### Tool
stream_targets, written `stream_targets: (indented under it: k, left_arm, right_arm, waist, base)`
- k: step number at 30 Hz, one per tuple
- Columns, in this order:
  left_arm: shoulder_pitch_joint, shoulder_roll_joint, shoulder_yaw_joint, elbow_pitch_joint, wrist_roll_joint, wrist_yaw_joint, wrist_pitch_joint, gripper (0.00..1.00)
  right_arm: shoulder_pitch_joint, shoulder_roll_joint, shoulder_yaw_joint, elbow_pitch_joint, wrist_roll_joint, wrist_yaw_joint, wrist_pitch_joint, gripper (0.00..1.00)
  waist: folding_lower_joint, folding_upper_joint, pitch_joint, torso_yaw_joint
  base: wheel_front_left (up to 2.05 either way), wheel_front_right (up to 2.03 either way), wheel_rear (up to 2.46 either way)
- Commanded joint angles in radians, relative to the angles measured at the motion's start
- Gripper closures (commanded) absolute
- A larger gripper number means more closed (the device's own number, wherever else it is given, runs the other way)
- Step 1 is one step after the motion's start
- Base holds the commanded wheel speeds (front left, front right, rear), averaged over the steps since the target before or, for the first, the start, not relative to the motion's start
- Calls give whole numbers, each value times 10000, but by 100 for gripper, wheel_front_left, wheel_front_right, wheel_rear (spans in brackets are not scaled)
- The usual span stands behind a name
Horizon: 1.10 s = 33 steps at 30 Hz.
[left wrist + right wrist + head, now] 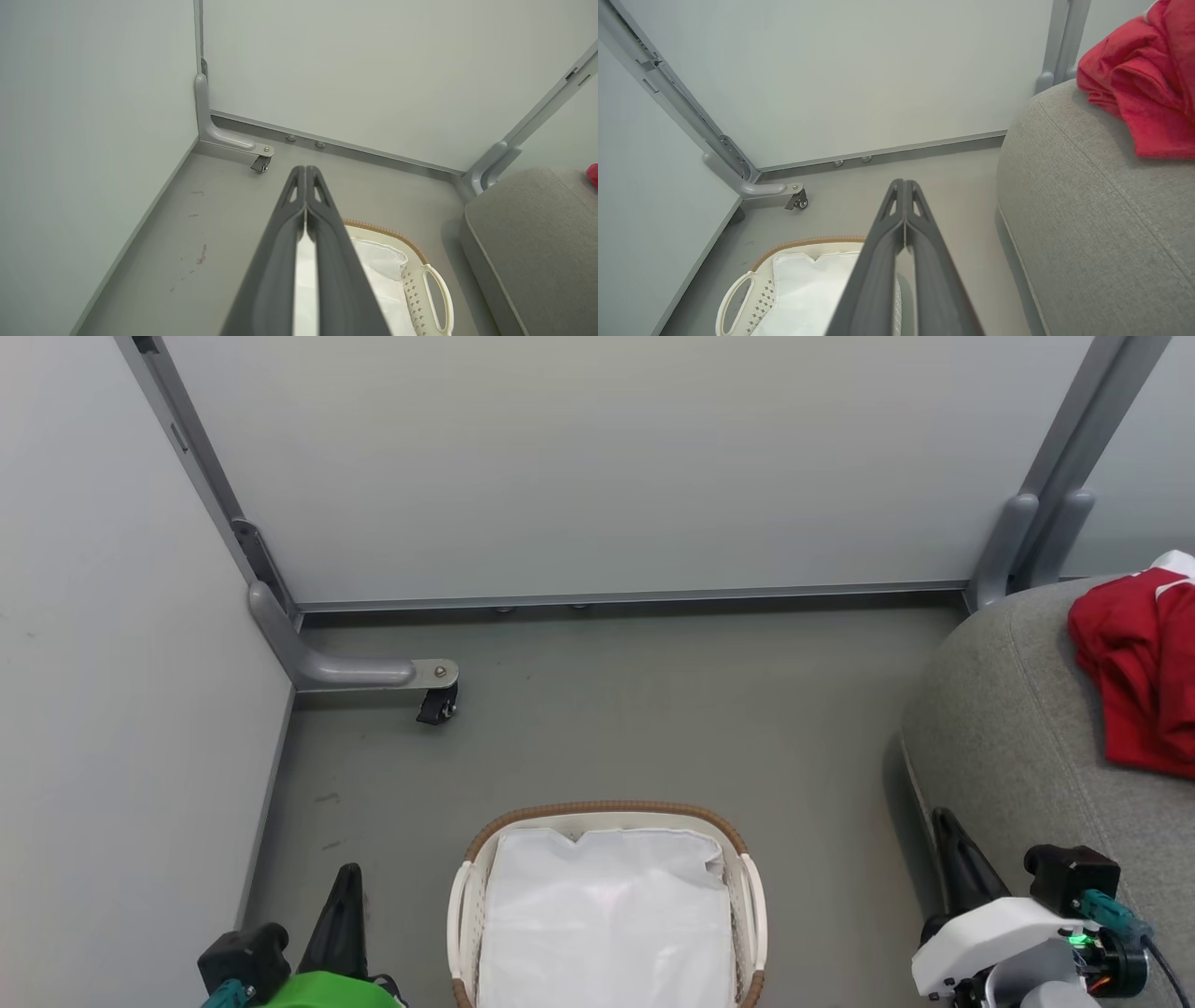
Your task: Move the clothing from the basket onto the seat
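The grey floor point(653, 728) carries the basket point(607, 809) (white liner point(607, 915) inside); the seat point(1008, 737) bears the clothing point(1144, 691).

At the head view's lower left the left gripper point(349, 879) pointed up, fingers pressed together and empty; at lower right the right gripper point(946, 829) stood likewise closed.

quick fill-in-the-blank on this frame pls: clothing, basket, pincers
1. The red clothing lies on the grey ____.
2. The liner inside the basket is ____.
3. The left pincer and the right pincer are both ____, with nothing between their fingers.
Missing words: seat; white; shut.
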Motion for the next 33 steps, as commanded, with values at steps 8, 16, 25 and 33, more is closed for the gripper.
stream_targets:
  k: [8, 16, 25, 33]
  left_arm:
    - [-190, 108, 210, -328, -1682, 2, 367, 100]
    - [-319, 159, 351, -450, -2947, -4, 675, 100]
    - [-441, 203, 522, -615, -4275, -8, 1010, 100]
    - [-521, 228, 657, -752, -5298, -11, 1279, 100]
  right_arm:
    - [-154, -62, -104, -404, 1748, -1, 415, 100]
    - [-142, -75, -160, -589, 3062, -2, 745, 100]
    - [-149, -88, -240, -764, 4447, -3, 1114, 100]
    - [-159, -99, -306, -897, 5526, -4, 1409, 100]
  waist:
    - [0, 0, -3, -67]
    - [0, 0, -5, -127]
    - [0, 0, -7, -199]
    - [0, 0, -8, -260]
  base:
    - [0, 0, 0]
    - [0, 0, 0]
    - [0, 0, 0]
    - [0, 0, 0]
